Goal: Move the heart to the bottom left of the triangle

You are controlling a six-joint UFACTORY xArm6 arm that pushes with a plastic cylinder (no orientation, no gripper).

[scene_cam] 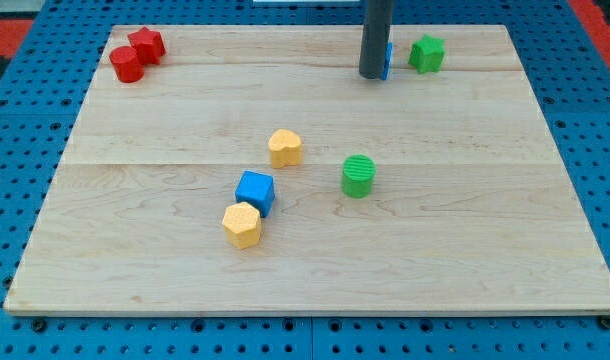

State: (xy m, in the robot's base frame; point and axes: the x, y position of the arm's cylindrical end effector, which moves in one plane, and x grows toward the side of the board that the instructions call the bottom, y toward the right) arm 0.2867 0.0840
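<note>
A yellow heart (284, 147) lies near the middle of the wooden board (465, 260). My tip (372, 76) is at the view's top, right of centre, far up and to the right of the heart. A blue block (387, 60) is mostly hidden behind the rod; only a sliver shows at the rod's right edge, so I cannot make out its shape. It looks to be touching the rod.
A green star (426, 53) sits just right of the rod. A red star (146, 43) and red cylinder (126, 65) touch at the top left. A blue cube (255, 191) and yellow hexagon (242, 225) touch below the heart. A green cylinder (358, 176) stands to the heart's right.
</note>
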